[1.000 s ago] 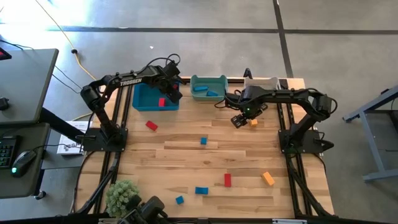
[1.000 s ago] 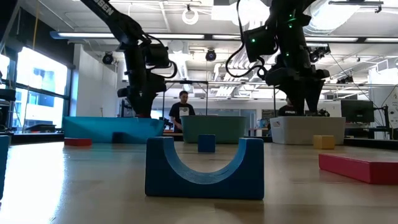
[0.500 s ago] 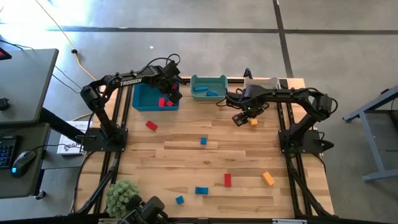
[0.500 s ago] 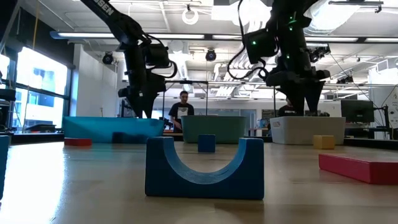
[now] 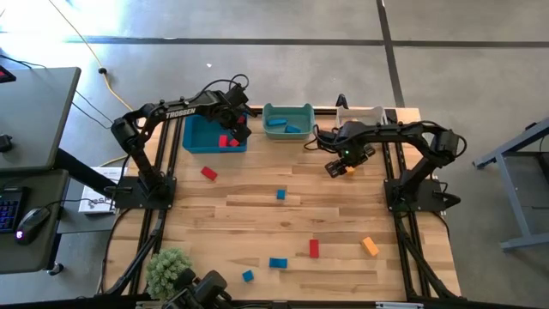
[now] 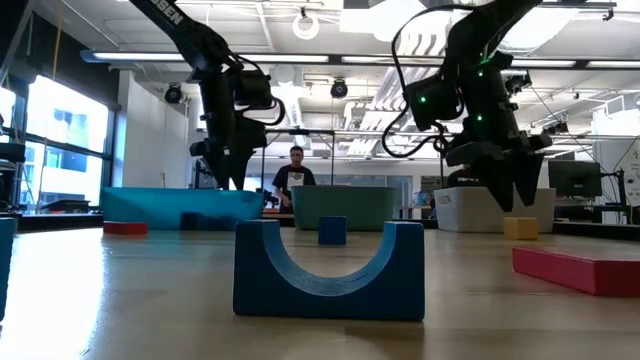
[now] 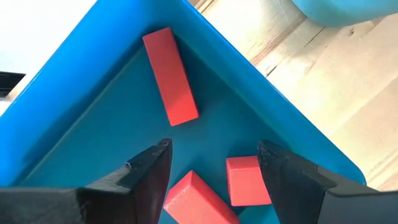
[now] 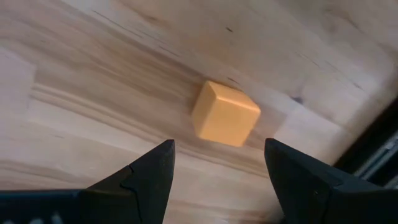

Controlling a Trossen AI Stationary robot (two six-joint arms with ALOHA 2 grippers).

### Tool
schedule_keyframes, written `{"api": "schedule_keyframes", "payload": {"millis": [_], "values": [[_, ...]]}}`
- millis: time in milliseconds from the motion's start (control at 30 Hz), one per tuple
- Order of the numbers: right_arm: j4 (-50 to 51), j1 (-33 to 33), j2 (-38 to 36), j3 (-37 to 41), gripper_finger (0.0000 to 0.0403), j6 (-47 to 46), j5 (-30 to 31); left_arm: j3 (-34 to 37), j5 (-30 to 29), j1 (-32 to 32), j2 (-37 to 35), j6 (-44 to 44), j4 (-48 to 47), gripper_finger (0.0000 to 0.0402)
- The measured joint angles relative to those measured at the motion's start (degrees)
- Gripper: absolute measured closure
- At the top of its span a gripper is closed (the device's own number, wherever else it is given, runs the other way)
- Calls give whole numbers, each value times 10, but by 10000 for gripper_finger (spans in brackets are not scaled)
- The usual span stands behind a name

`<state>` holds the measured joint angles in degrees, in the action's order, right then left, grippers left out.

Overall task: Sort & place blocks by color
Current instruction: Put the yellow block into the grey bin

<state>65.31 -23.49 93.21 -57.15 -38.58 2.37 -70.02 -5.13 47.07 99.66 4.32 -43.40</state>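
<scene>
Left gripper [image 7: 214, 165] spread wide and empty above the blue bin [image 7: 81, 93], three red blocks [image 7: 170, 76] lying loose just beyond the fingertips. Right gripper [image 8: 217, 155] likewise parted, poised over an orange cube [image 8: 225, 113] on the table [image 8: 93, 81], not touching.

Robotics lab or workshop.
Polished concrete floor [image 5: 257, 21], exposed ceiling lights [image 6: 330, 62], desk with keyboard [image 5: 9, 206] at left.
</scene>
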Motion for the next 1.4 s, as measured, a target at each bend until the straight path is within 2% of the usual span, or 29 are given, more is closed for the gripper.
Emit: {"api": "schedule_keyframes", "payload": {"millis": [633,967,1100,1300,1400], "values": [[-50,-50,0,22,166,15,-20,0,0,0,0,0,11,174],[-97,-50,0,68,169,-1,-37,0,0,0,0,0,17,174],[-101,-50,0,68,200,-1,-35,0,0,0,0,1,21,174],[-102,-50,0,67,286,11,-35,0,0,0,0,2,34,174],[-101,-50,0,67,297,28,-41,0,0,0,0,1,34,174]]}}
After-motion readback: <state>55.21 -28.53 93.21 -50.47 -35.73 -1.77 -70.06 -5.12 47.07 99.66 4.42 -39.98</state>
